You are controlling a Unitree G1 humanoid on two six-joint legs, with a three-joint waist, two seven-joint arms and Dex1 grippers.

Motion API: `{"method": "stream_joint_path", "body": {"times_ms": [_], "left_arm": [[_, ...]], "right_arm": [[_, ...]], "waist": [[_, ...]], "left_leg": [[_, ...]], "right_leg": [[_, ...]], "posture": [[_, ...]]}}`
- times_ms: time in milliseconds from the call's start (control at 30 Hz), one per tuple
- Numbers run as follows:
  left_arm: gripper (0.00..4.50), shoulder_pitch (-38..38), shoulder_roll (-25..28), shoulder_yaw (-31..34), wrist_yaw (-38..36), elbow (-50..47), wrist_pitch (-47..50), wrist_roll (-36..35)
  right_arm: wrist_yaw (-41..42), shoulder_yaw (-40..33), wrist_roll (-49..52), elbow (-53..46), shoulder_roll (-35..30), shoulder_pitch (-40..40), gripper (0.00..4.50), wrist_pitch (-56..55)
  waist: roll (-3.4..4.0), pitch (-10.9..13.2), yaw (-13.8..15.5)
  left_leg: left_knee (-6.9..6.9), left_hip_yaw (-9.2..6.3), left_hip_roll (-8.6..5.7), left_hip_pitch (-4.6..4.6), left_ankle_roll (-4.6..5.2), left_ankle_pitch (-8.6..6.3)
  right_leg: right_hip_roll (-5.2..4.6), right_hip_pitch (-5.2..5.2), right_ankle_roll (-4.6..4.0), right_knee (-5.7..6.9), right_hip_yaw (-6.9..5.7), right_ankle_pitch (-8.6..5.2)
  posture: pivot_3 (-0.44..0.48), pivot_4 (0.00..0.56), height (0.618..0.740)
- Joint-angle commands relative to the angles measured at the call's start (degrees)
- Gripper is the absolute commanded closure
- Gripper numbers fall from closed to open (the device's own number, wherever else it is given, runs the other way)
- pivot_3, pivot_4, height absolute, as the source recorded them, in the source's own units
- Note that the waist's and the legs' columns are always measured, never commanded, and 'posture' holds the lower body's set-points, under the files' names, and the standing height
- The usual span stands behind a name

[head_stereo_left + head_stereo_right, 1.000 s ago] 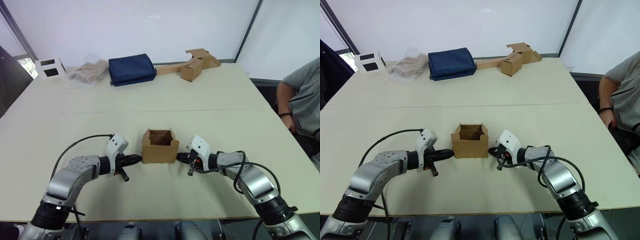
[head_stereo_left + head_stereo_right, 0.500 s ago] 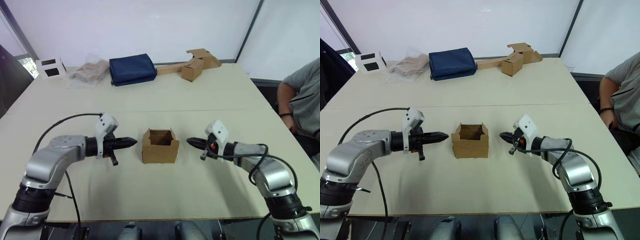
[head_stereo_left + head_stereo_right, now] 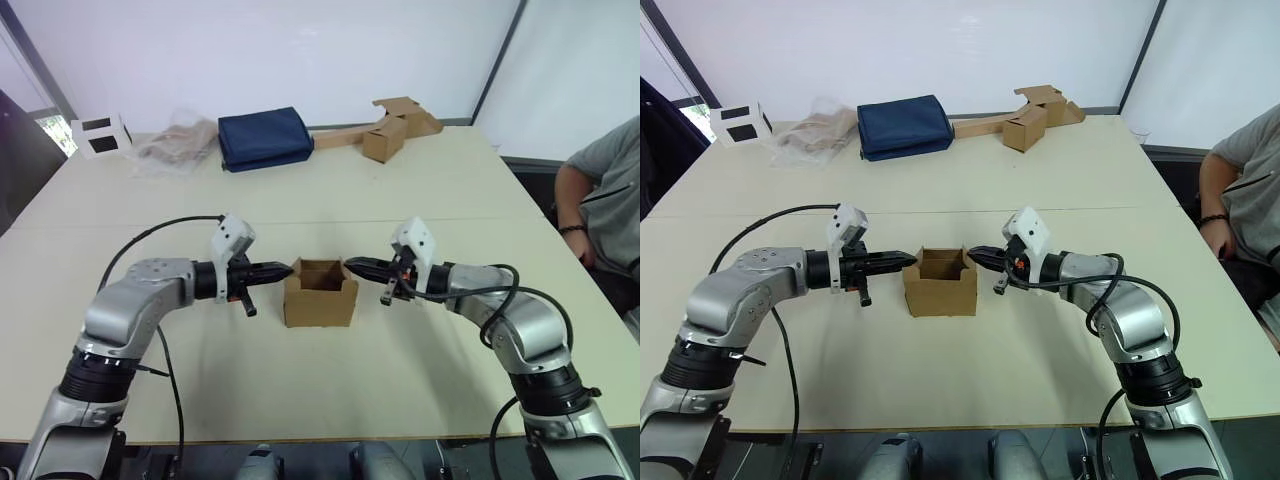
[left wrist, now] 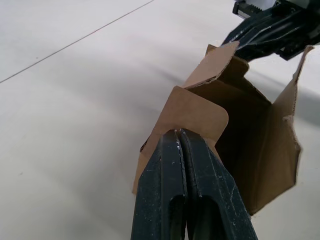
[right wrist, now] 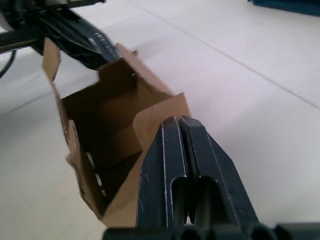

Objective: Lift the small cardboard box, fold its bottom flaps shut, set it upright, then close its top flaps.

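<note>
**Both grippers at the box's top flaps**

I've got the small cardboard box (image 3: 320, 292) upright mid-table (image 3: 400, 190), open on top. Left gripper (image 3: 283, 269) and right gripper (image 3: 352, 265) each have fingers pressed together, tips touching the top flaps (image 4: 196, 107) on opposite sides.

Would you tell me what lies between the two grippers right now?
The small cardboard box, top open, sits on the table between the left gripper and right gripper, as the left eye view shows.

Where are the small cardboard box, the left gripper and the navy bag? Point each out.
small cardboard box (image 3: 320, 304): left eye view, on its front wall.
left gripper (image 3: 284, 270): left eye view, at the shut fingertips by the box's left top flap.
navy bag (image 3: 264, 138): left eye view, on the middle of its top face.
</note>
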Motion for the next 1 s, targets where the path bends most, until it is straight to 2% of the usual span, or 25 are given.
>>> {"method": "stream_joint_path", "body": {"times_ms": [33, 333, 1000], "left_arm": [[4.46, 0.00, -1.06, -2.14, 0.42, 0.50, -2.74, 2.28], [4.46, 0.78, -3.39, -3.32, 0.85, 2.35, -4.34, 3.98], [4.46, 1.86, -2.67, -3.80, 0.18, 3.14, -6.68, 5.35]], "right_arm": [[0.67, 1.53, -0.46, -2.25, -0.12, -0.20, 4.50, -0.83], [1.49, 5.51, -4.74, 1.38, -0.63, -0.69, 4.50, -3.18], [2.39, 5.22, -4.78, 2.24, -0.10, -1.11, 4.50, -3.25]], "waist": [[0.01, 0.00, 0.02], [0.00, -0.01, 0.05], [0.00, -0.02, 0.03]], "left_leg": [[0.00, 0.00, 0.00, 0.00, 0.00, 0.00], [0.02, 0.00, -0.01, 0.01, 0.00, 0.00], [0.02, 0.00, 0.00, 0.04, 0.00, 0.00]], "right_leg": [[0.00, 0.00, 0.00, 0.00, 0.00, 0.00], [-0.01, 0.01, 0.00, 0.00, 0.00, 0.00], [-0.01, 0.05, 0.00, 0.00, 0.00, 0.00]], "posture": [[0.000, 0.150, 0.740], [0.000, 0.150, 0.740], [0.000, 0.150, 0.740]]}}
